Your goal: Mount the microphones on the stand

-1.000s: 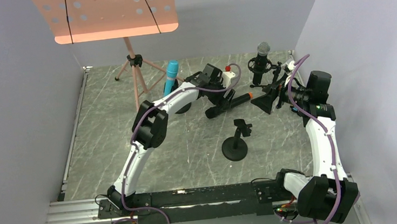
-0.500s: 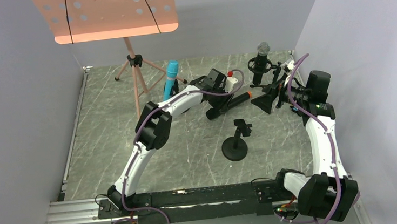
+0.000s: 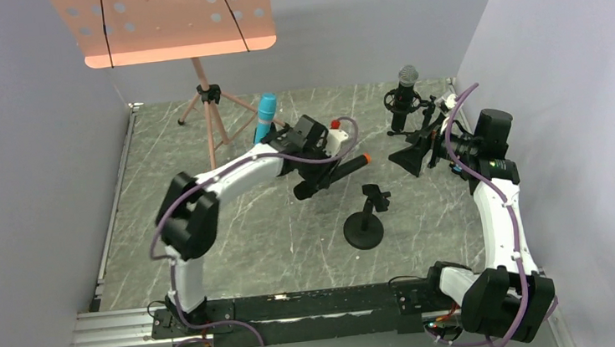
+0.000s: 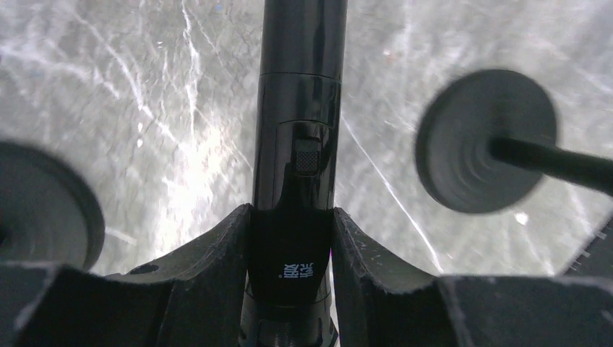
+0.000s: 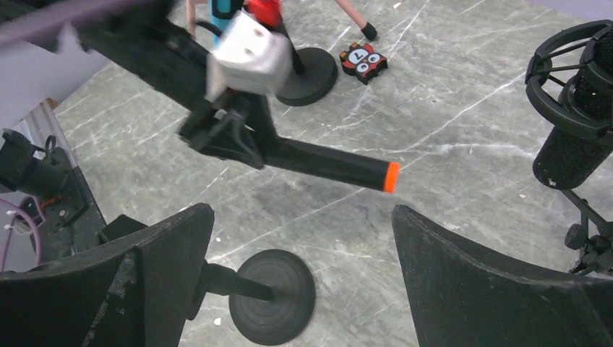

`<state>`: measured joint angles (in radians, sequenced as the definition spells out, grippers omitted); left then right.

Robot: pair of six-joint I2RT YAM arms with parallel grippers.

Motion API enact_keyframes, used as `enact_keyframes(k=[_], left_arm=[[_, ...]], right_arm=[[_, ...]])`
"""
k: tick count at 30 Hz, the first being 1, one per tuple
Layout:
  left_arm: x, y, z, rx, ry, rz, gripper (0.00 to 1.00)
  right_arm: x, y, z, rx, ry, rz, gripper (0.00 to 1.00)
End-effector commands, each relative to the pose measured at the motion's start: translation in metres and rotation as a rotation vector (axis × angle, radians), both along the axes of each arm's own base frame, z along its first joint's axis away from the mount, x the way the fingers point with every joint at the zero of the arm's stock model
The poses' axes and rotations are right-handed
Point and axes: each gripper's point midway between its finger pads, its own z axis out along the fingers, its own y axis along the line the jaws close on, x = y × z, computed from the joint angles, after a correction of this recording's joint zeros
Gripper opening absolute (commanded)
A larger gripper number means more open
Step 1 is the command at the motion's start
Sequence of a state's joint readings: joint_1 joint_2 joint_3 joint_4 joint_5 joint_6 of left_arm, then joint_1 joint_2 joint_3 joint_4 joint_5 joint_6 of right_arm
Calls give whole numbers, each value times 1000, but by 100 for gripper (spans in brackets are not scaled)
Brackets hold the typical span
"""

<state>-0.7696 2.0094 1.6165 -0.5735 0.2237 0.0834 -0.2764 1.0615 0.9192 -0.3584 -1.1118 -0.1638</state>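
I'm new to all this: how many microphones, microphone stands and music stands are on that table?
Microphones: 3 – blue mic, silver-headed mic, orange-tipped mic in the left gripper.
Microphone stands: 3 – round-base stand under the blue mic, shock-mount stand holding the silver-headed mic, empty stand.
Music stand: 1.
Total: 7.

The microphone [image 4: 298, 108] has a glossy black body, smooth as plastic. The table [image 3: 188, 192] looks like polished grey marble. The stand base [image 5: 273, 295] is matt black.
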Motion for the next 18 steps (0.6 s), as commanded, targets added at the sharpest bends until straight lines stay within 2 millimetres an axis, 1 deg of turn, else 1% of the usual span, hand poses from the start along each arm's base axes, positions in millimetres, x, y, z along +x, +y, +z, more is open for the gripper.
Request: enact_keyframes(k=[1, 5, 9, 12, 14, 15, 16, 17, 18], left_arm=[[-24, 4, 72, -149, -63, 9, 0], [-51, 32, 75, -110, -18, 31, 0], [-76, 60, 81, -81, -5, 41, 0], [-103, 68, 94, -145, 53, 39, 0], [-121, 74, 102, -183, 87, 27, 0], [-129, 76, 105, -201, 104, 23, 0], [-137, 80, 110, -225, 110, 22, 0], [-144, 84, 111, -239, 127, 31, 0], [-150, 87, 112, -251, 143, 36, 0]], right_arm=[[-7, 6, 21, 7, -72, 73, 100], [-19, 15, 26, 27, -98, 155, 100], [-33, 19, 31, -9, -166, 215, 100], [-49, 29, 39, -35, -253, 299, 100], [-62, 41, 44, -95, -334, 374, 100], [-69, 49, 44, -144, -378, 423, 100], [-73, 57, 39, -217, -404, 469, 100], [-77, 66, 35, -277, -431, 522, 100], [-85, 79, 32, -317, -461, 594, 100]])
